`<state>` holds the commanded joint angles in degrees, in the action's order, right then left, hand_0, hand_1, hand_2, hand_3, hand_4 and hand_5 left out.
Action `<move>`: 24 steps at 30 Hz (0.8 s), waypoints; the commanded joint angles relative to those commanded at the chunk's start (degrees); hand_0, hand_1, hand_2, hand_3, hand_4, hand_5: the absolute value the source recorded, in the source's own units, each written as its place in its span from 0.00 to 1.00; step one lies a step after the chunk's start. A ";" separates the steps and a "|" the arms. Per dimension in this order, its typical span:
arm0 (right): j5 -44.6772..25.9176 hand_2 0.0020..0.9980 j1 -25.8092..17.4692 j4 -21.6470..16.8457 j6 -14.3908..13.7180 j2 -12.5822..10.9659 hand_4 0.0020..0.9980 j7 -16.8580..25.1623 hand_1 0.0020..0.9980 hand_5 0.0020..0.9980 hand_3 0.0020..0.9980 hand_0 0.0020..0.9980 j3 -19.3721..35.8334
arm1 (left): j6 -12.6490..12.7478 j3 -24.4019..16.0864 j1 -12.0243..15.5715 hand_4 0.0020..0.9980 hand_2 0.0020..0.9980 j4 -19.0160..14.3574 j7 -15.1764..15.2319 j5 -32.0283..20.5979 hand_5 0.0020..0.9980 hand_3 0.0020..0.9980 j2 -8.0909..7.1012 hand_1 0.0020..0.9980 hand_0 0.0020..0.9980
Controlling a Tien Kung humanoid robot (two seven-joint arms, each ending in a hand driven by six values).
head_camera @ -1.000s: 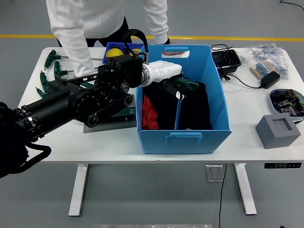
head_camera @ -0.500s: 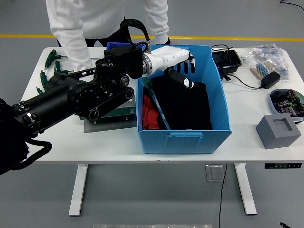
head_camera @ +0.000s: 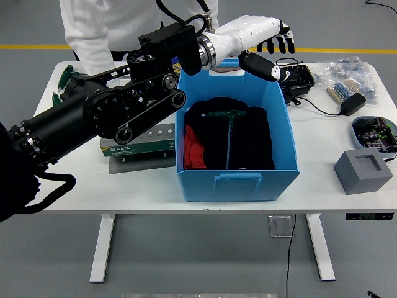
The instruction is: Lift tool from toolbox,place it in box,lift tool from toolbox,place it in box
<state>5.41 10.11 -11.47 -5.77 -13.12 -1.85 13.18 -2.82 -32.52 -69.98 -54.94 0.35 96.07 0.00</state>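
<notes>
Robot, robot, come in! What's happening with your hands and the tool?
Left white hand open, above blue plastic box. Green T-handle tool lying inside on black cloth. Right hand unseen. Nothing blocking.

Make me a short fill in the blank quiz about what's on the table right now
The T-handle tool lies inside the ___ box. The left hand hangs above the box holding ___. The green toolbox sits to the box's ___ in the picture.
Missing words: blue; nothing; left

white table (head_camera: 155, 186) | blue box (head_camera: 248, 180) | toolbox (head_camera: 139, 149) | grey block (head_camera: 363, 171)
</notes>
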 joint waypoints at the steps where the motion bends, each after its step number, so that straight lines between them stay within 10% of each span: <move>1: -0.34 0.77 -0.09 0.04 0.00 0.06 0.82 0.08 0.72 0.74 0.61 0.73 -0.17 | -0.35 -0.29 0.50 0.85 0.67 -0.67 -0.37 0.97 0.59 0.64 0.00 0.59 0.45; 6: -2.04 0.77 -0.68 0.25 0.00 0.36 0.82 0.48 0.72 0.74 0.61 0.73 -0.90 | -2.44 -1.08 3.27 0.85 0.67 -3.61 -2.23 5.71 0.59 0.64 -2.23 0.59 0.45; 17: -2.55 0.77 -1.49 0.36 -0.02 0.46 0.82 0.63 0.72 0.74 0.61 0.73 -1.10 | -8.61 1.38 6.40 0.86 0.67 -5.74 -6.94 11.12 0.61 0.63 -14.48 0.60 0.45; 24: -2.16 0.77 -1.61 0.33 -0.07 0.43 0.82 0.49 0.71 0.74 0.61 0.73 -0.91 | -14.05 6.07 5.94 0.85 0.71 -1.46 -10.63 11.18 0.60 0.65 -17.50 0.66 0.51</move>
<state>3.25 8.50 -11.14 -5.84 -12.69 -1.36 12.27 -16.87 -26.45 -64.04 -56.39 -10.28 107.25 -17.50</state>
